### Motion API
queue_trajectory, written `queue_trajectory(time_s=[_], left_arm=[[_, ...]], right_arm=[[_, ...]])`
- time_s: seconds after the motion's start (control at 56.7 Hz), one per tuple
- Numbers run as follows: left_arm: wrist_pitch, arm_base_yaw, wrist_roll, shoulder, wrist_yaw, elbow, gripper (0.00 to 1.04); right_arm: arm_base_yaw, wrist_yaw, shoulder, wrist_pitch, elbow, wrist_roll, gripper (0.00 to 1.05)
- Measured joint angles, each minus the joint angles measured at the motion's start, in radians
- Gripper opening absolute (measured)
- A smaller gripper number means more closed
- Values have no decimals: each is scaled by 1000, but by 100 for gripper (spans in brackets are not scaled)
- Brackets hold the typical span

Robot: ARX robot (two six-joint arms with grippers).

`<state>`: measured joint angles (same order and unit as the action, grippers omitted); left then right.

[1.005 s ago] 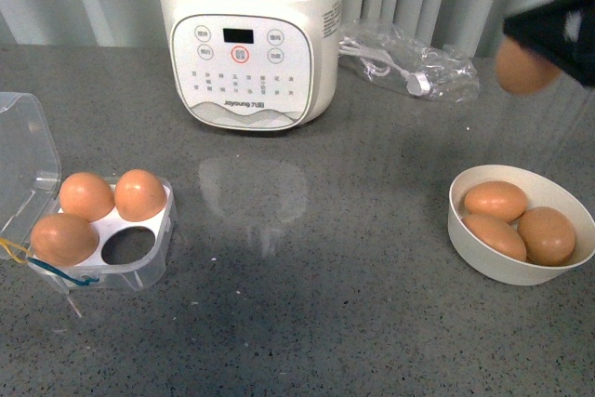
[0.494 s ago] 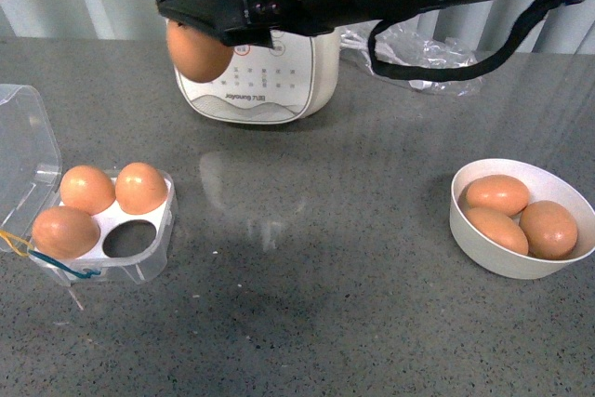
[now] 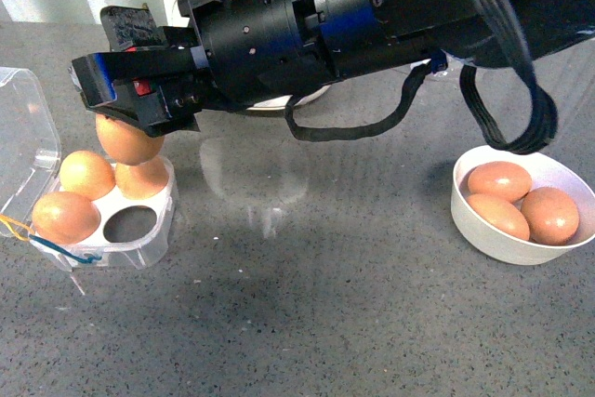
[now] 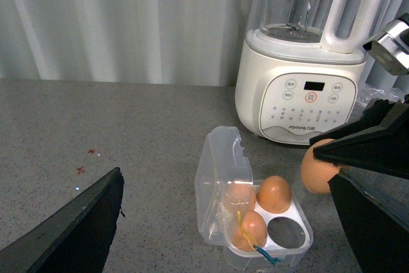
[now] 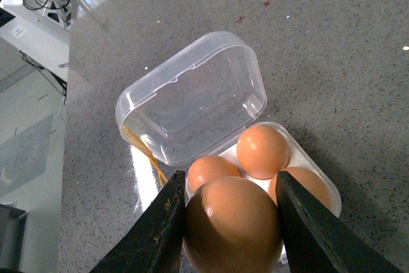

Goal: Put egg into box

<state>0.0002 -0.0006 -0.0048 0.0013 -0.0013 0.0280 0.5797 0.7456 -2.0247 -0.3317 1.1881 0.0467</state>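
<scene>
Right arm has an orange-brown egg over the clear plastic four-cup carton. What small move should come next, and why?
Probably draw the right gripper slightly toward the robot, then lower. In the front view the orange-brown egg it grips overlaps the seated rear egg, while the clear plastic carton's only empty cup lies nearer the camera.
</scene>
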Motion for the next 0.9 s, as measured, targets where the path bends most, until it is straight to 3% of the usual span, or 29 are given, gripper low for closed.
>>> queue_trajectory(time_s=[0.758,0.899], left_arm=[[0,0,0,0,0,0,98],[0,0,0,0,0,0,98]], right_arm=[[32,31,-98,96,83,-82,36],[32,35,-98,46,80,-68,58]])
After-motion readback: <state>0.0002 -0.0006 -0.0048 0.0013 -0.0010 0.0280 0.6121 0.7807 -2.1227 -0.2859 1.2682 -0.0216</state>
